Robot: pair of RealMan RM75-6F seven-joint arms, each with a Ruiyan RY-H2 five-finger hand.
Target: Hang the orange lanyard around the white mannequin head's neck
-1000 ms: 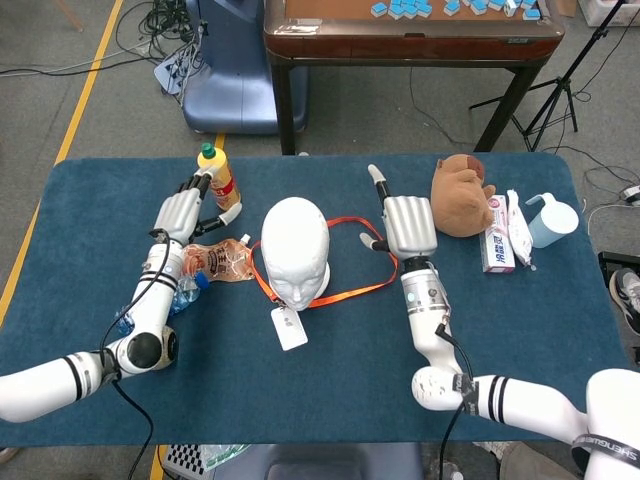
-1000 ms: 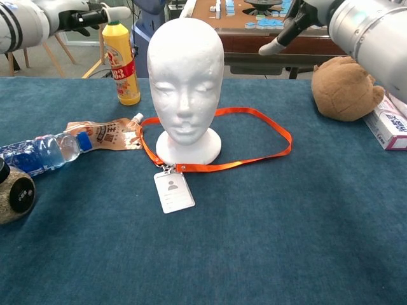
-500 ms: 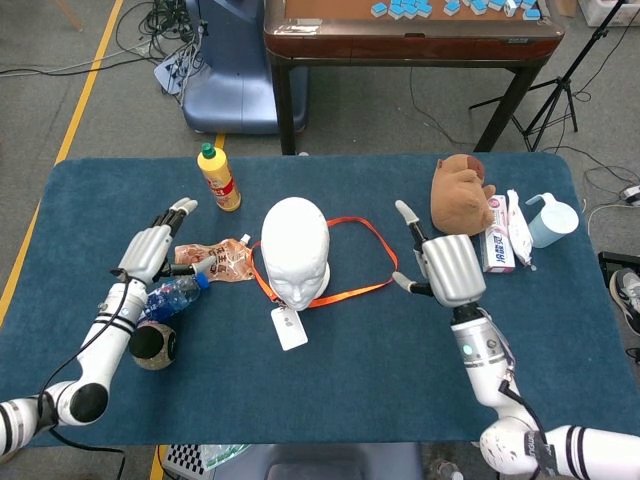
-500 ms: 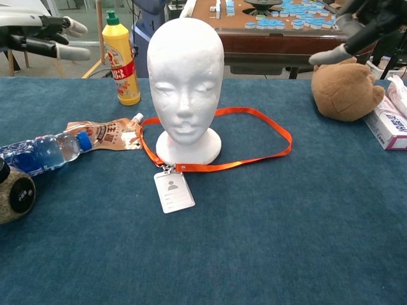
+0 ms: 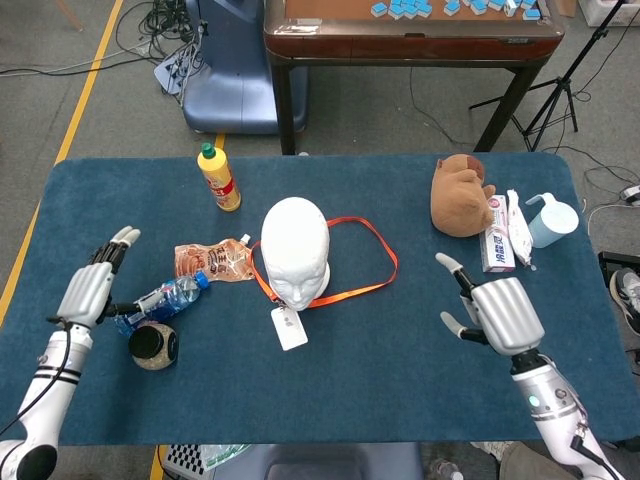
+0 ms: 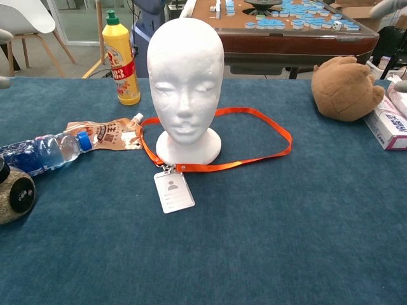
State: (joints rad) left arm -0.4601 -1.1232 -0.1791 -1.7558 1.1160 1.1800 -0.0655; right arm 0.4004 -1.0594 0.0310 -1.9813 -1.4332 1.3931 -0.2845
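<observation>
The white mannequin head [image 5: 296,251] [image 6: 185,82] stands upright in the middle of the blue table. An orange lanyard [image 5: 371,262] [image 6: 255,135] lies flat on the cloth in a loop around the head's base, trailing off to the right. Its white badge card [image 5: 289,327] [image 6: 173,190] rests in front of the base. My left hand [image 5: 92,289] hovers open near the table's left edge, holding nothing. My right hand [image 5: 497,313] is open over the right side of the table, well away from the lanyard. In the chest view only fingertips show at the edges.
A yellow bottle [image 5: 219,178] [image 6: 121,58] stands behind the head on the left. A snack pouch [image 5: 211,262], a water bottle [image 5: 160,298] and a dark round object [image 5: 153,346] lie left. A brown plush [image 5: 460,195], toothpaste box [image 5: 497,238] and pale cup [image 5: 550,220] sit right.
Both hands have drawn back from beside the head toward the near table edge, the left going left and the right going right. The lanyard and head have not moved.
</observation>
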